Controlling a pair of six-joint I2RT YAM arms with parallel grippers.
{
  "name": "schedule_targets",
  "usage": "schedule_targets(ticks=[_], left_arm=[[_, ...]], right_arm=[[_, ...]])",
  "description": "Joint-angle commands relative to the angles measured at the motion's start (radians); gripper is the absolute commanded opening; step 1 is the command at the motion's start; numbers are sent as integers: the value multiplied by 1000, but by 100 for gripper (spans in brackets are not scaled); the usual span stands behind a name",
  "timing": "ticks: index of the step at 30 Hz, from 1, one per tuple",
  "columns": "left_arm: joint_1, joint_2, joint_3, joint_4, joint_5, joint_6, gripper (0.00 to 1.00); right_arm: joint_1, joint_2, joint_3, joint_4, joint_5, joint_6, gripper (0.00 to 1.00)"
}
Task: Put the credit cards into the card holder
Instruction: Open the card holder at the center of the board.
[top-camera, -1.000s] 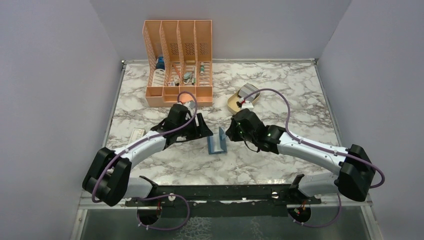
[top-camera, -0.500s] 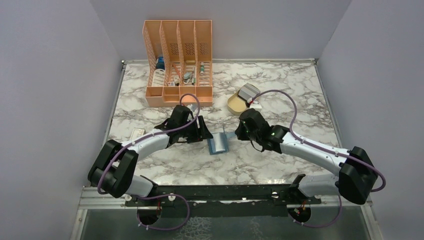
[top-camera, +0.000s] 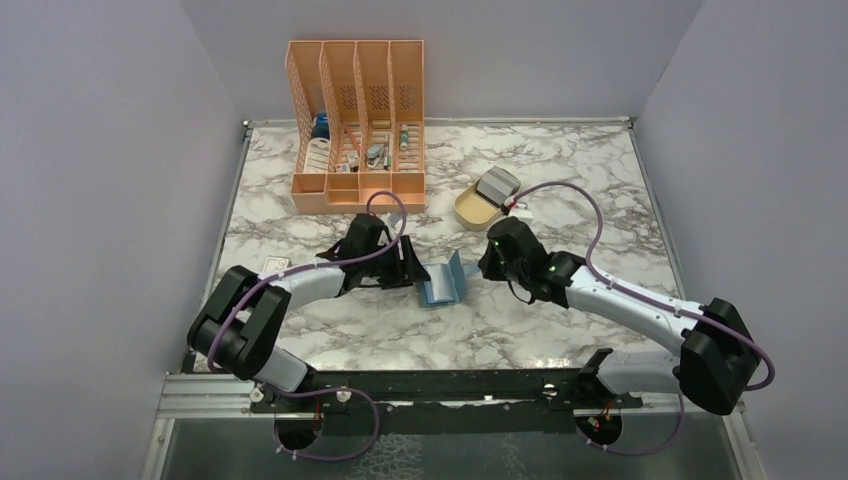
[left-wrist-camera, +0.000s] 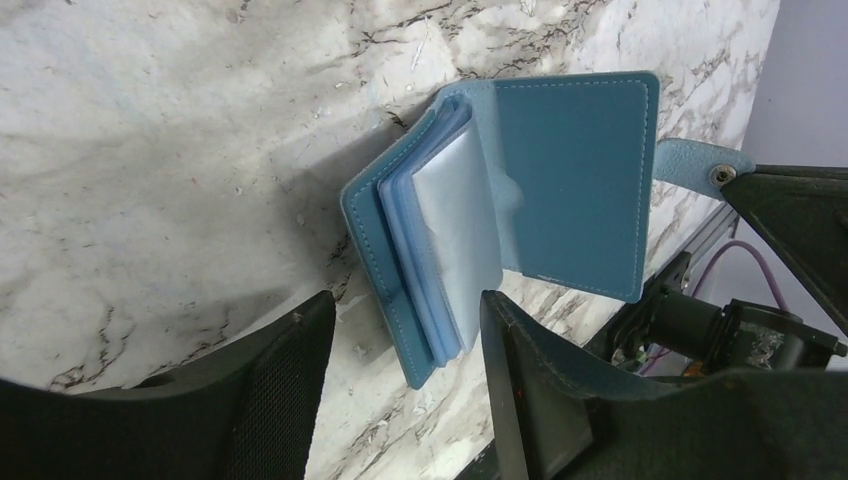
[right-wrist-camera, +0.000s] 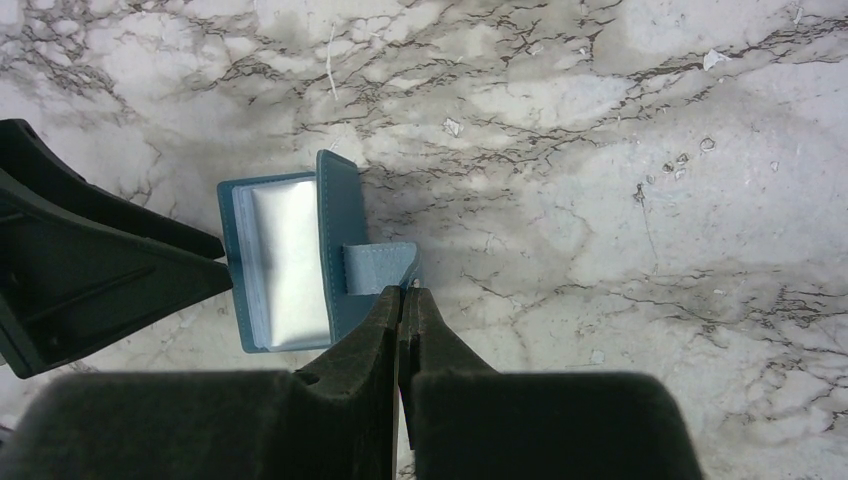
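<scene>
The table (top-camera: 560, 170) carries everything. The left gripper (left-wrist-camera: 405, 320), about half open and empty, straddles the near end of the holder (left-wrist-camera: 570, 180). The right gripper (right-wrist-camera: 402, 292) is closed, apparently pinching the strap (right-wrist-camera: 375, 268), with the cover standing up. Beyond the right gripper, grey cards (top-camera: 497, 184) lie in a tray (top-camera: 465, 212). The step looks like opening the holder. Next, 1 gripper must pin it open while the other fetches 1 card.

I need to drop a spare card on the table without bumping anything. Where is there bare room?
Bare marble lies right of the beige tray toward the right wall, and between the card holder and the arm bases. Crowded: the middle, where the left gripper and right gripper flank it, orange rack behind.
</scene>
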Motion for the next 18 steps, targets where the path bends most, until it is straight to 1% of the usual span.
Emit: schedule_targets(ticks=[1,7,8,10,12,13,16,18], left_arm=[[-9,25,-30,125,70,-33,57],[-15,61,-28,161,84,-44,54],[-18,65,-27,164,88,-44,53],[-21,68,-22,172,93,-44,45],[-21,69,-19,176,96,-46,35],[-22,68,-16,176,98,-50,29],[-21,67,-10,178,113,-56,17],[-22,64,-5,178,128,-60,8]], right_arm=[[-8,-26,-20,11,-12,0,1],[-8,-20,-30,16,-18,9,1],[-8,-22,-34,20,-20,11,1],[-8,-19,-40,25,-24,14,1],[-9,-12,-44,28,-25,15,1],[-9,-6,-44,27,-26,17,1],[-9,4,-47,28,-32,17,1],[-10,1,-55,38,-40,12,1]])
